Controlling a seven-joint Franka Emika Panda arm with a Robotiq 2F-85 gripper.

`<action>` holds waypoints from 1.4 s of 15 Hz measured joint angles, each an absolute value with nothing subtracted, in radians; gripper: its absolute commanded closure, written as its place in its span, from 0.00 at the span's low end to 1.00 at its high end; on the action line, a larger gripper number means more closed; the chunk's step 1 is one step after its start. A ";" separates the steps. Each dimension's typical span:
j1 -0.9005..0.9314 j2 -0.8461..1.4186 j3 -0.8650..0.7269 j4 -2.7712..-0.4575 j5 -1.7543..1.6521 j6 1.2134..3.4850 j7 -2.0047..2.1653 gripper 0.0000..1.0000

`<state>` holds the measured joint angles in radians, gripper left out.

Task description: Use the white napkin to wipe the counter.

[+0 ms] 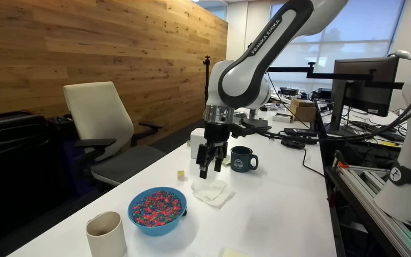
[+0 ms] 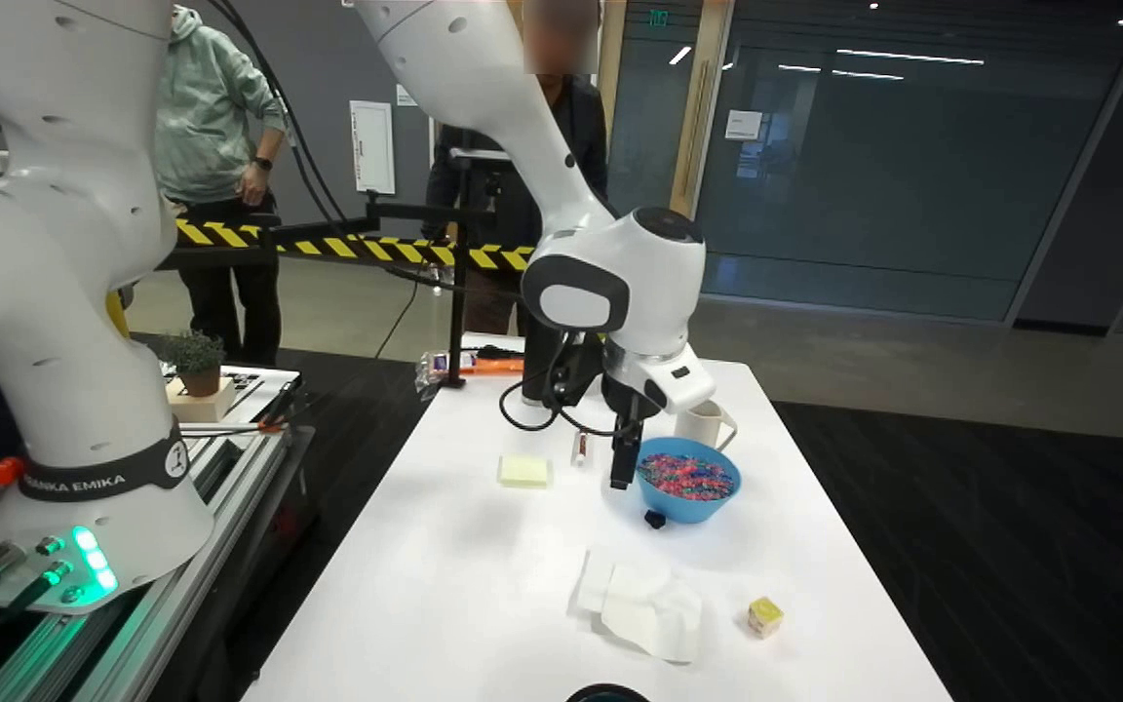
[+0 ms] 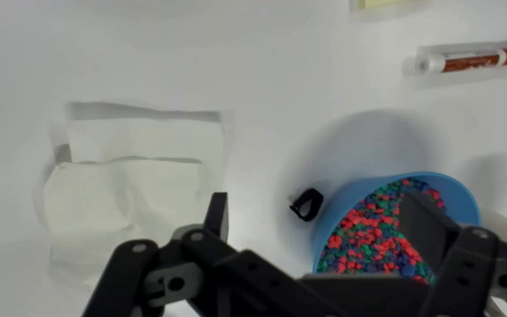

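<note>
The white napkin (image 1: 212, 193) lies wrinkled and folded, with layers overlapping, on the white counter (image 1: 273, 217). It shows in both exterior views, and in the wrist view the napkin (image 3: 121, 193) spreads out at the left. My gripper (image 1: 211, 170) points down, raised above the counter and touching nothing. From the wrist camera, the gripper (image 3: 315, 200) has its jaws wide apart with nothing held: the left finger overlaps the napkin's right side, while the right one stands over the blue bowl. In an exterior view, the gripper (image 2: 623, 478) appears beside the bowl, its fingers lined up behind each other.
A blue bowl (image 2: 688, 512) of coloured bits has a small black loop (image 3: 308, 204) beside it. Around them are a cream cup (image 1: 107, 235), a marker (image 3: 471, 60), yellow notes (image 2: 523, 472), a little cube (image 2: 764, 616), a dark mug (image 1: 241, 159) and a white box (image 1: 196, 142).
</note>
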<state>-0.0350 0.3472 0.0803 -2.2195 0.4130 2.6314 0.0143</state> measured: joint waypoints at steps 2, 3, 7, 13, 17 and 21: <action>-0.039 0.357 0.104 -2.213 0.447 2.701 0.011 0.00; -0.039 0.364 0.108 -2.208 0.449 2.728 0.011 0.00; -0.041 0.404 0.102 -2.179 0.448 2.809 0.012 0.00; -0.037 0.465 0.043 -2.124 0.402 2.863 0.052 0.00; -0.033 0.490 -0.008 -2.102 0.349 2.825 0.106 0.00; -0.004 0.509 -0.087 -2.094 0.257 2.782 0.190 0.00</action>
<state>-0.0035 0.5086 -0.0871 -2.0938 0.2567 2.7825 0.1901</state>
